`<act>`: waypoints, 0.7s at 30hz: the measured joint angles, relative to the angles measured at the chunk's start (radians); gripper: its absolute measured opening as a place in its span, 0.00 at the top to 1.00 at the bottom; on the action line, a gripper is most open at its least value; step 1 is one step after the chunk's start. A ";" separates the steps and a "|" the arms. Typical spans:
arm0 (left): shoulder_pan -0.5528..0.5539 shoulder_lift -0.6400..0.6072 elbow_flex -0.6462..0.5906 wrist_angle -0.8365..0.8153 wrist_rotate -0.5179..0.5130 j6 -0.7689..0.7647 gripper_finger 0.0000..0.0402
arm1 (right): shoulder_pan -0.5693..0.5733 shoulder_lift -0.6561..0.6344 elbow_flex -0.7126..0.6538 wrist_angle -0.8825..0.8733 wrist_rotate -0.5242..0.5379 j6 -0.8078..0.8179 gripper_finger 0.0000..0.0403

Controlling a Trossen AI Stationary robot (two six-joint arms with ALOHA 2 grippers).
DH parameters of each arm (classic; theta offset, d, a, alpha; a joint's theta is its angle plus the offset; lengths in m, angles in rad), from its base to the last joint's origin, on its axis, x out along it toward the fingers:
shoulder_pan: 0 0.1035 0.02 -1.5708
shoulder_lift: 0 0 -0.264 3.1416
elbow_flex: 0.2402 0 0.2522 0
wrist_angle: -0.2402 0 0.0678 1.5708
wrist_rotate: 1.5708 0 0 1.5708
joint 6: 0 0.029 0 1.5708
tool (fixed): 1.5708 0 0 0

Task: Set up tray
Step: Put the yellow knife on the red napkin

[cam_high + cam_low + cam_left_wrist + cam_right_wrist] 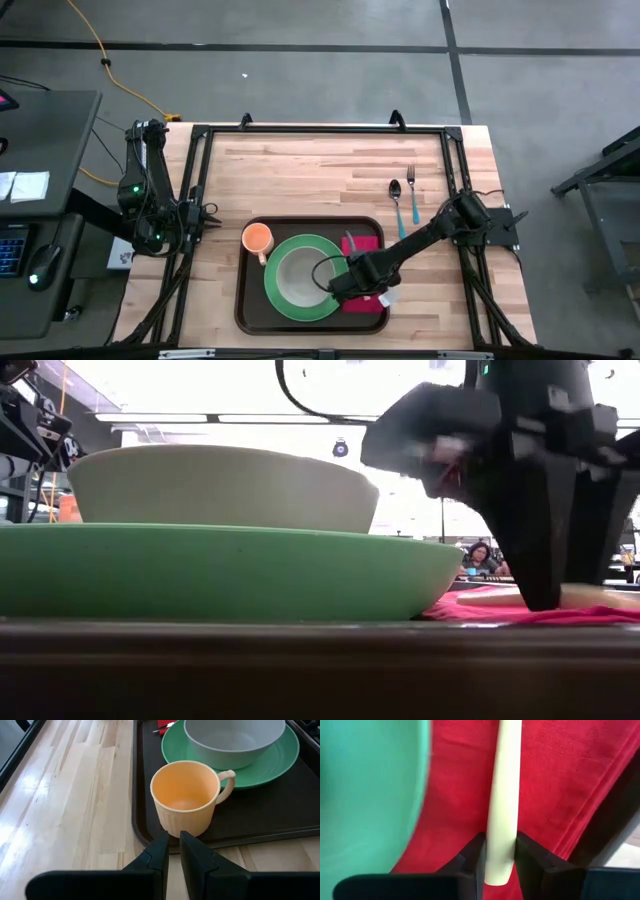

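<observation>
Between the right gripper's (499,852) closed fingers sits a cream utensil handle (502,785), over the red napkin (545,780); plate (300,300), bowl (297,277) and cup (258,239) already fill the tray (245,315), while spoon (397,205) and fork (412,190) wait beyond; left gripper (172,851) rests slightly open, empty.

The tray (245,300) is a big dark brown plastic rectangle with rounded corners and a raised rim, lying flat on the bench toward the near edge, roughly midway between the left and right edges, long sides running parallel to that near edge. It's loaded already: an orange mug (258,239) in its far-left corner, a green plate (283,304) with a pale bowl (297,275) on it in the middle, and a red napkin (364,243) along the right side.
</observation>
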 joint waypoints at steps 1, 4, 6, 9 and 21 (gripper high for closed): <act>0.000 0.000 0.000 0.000 0.000 0.000 0.80 | 0.000 -0.009 0.000 0.001 0.009 0.000 0.83; 0.000 0.000 0.000 0.000 0.000 0.000 0.80 | 0.000 -0.034 0.000 0.000 0.033 0.000 0.84; 0.000 0.000 0.000 0.000 0.000 0.000 0.80 | 0.000 -0.042 0.000 -0.001 0.043 0.001 0.84; 0.000 0.000 0.000 0.001 0.000 0.000 0.80 | 0.000 -0.051 0.000 -0.001 0.045 0.001 0.83; 0.000 0.000 0.000 0.002 0.000 0.000 0.80 | 0.036 -0.052 0.000 -0.003 0.029 0.057 0.83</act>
